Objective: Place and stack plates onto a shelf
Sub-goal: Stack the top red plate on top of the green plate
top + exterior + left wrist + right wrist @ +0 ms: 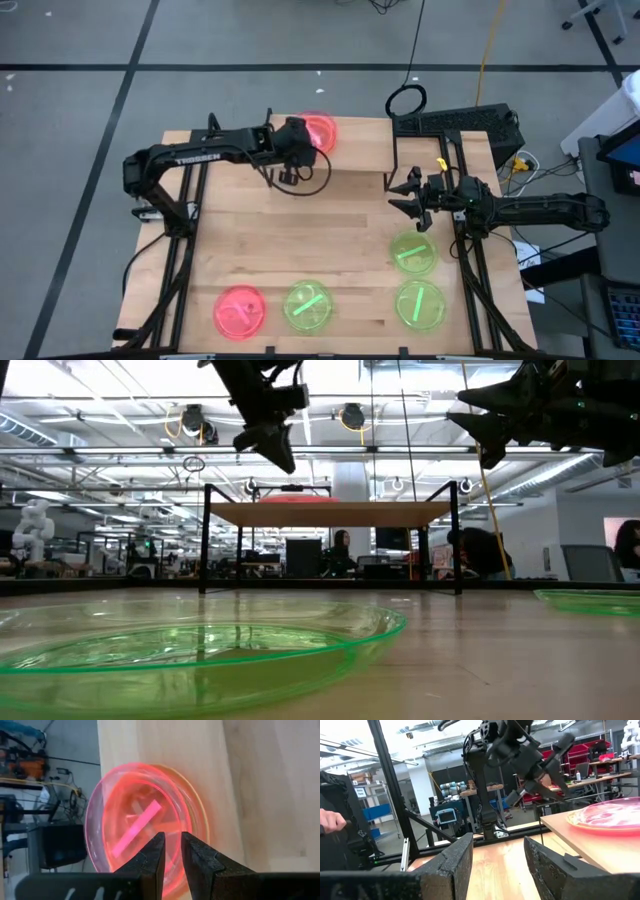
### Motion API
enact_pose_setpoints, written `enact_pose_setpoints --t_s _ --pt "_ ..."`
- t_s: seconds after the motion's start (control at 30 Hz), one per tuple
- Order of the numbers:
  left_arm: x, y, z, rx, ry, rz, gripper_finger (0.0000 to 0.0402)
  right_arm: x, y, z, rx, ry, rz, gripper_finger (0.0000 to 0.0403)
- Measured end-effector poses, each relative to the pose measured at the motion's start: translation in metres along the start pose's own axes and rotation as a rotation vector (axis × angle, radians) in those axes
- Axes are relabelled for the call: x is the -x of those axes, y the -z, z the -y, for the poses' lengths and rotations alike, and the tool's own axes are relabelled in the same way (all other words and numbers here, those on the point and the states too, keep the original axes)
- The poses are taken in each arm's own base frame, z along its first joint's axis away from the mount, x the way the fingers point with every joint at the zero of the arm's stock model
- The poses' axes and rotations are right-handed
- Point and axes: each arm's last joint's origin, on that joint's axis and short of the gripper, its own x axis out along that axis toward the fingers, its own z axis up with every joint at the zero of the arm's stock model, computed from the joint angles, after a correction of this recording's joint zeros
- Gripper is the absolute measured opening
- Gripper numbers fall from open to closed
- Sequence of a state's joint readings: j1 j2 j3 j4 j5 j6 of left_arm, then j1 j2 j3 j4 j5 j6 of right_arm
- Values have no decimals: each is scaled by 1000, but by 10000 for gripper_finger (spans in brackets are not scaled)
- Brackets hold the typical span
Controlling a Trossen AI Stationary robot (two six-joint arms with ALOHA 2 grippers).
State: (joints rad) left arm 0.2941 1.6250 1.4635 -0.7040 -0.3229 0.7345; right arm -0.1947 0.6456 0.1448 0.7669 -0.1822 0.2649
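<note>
A neon pink plate (322, 130) lies on the shelf (358, 155), the light-wood board on black legs at the table's far side. In the left wrist view the pink plate (140, 820) shows an orange rim (201, 810). My left gripper (298, 142) hangs just above this plate (295, 498), clear of it, its fingers a narrow gap apart (173, 851). My right gripper (408, 198) hovers open, right of the shelf, above the table (497, 865). A pink plate (240, 311) and three green ones (308, 305) (412, 250) (420, 304) rest flat on the table.
The shelf's black legs (205, 540) (457, 540) stand between the arms. A green plate (190, 650) lies close to the low camera. Bare wood (300, 235) spreads across the middle of the table. Beyond the far edge lie a black keyboard (455, 122) and cables.
</note>
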Motion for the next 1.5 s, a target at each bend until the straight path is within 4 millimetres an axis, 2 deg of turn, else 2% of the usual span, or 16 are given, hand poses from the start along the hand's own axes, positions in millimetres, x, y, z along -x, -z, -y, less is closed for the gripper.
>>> enact_pose_setpoints --t_s 0.1,0.2,0.4,0.6,0.87,1.33,1.5 --pt "6 -2 -4 42 -52 20 70 0 0 0 0 2 -1 160" --pt "2 1 -13 133 -109 11 70 0 0 0 2 1 4 160" --pt "-27 6 -12 139 -55 -30 70 0 -1 0 -5 -3 17 160" --pt "-40 5 -6 126 4 -32 70 0 -1 0 -17 -6 13 160" --pt "-38 4 2 121 113 -5 70 0 -1 0 -16 -7 16 160" --pt "-37 6 5 115 125 -30 70 0 -1 0 -20 -7 15 160" --pt "-35 4 7 92 72 -76 70 0 -1 0 -20 -7 15 160"
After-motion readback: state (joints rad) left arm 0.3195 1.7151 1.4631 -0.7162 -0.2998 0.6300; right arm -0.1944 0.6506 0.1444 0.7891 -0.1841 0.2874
